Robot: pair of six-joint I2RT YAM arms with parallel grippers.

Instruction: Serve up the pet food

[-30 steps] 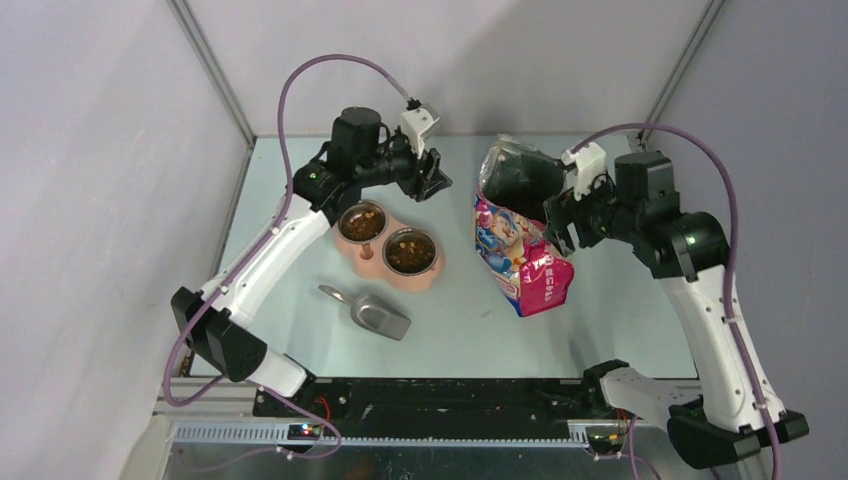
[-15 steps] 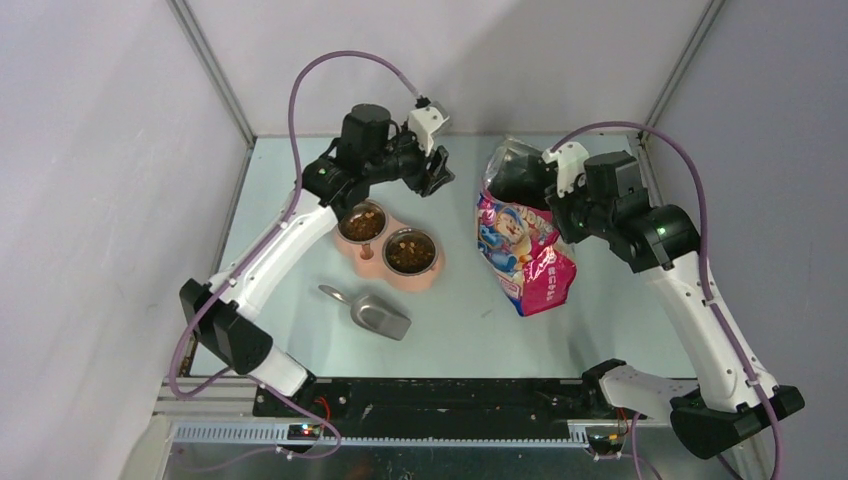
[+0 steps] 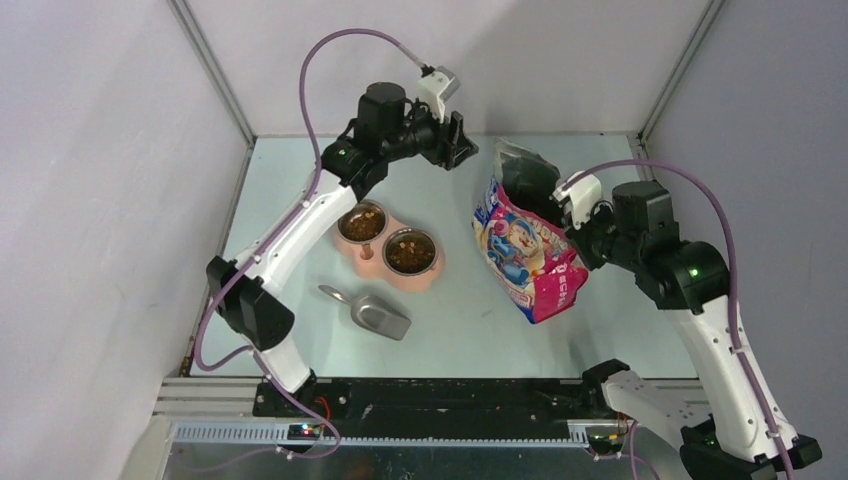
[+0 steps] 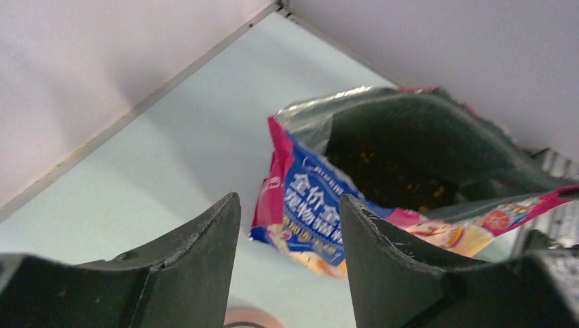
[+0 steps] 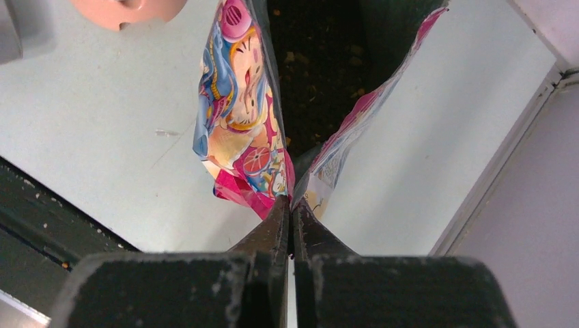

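Observation:
Pet food fills both metal cups of the pink double bowl. More pet food shows as dark kibble inside the open blue-pink bag, also seen down its mouth in the right wrist view, pet food. My right gripper is shut on the bag's rim at the right seam, and in the top view this right gripper sits at the bag's right side. My left gripper is open and empty, hovering left of the bag's mouth; from above the left gripper is at the back.
A grey metal scoop lies in front of the bowl. The back wall and the right wall's frame stand close behind and beside the bag. The pink bowl's edge shows at the top left of the right wrist view.
My right gripper has closed on the bag's rim and pulled it slightly right. My left arm has swung right and back toward the bag's mouth, still open.

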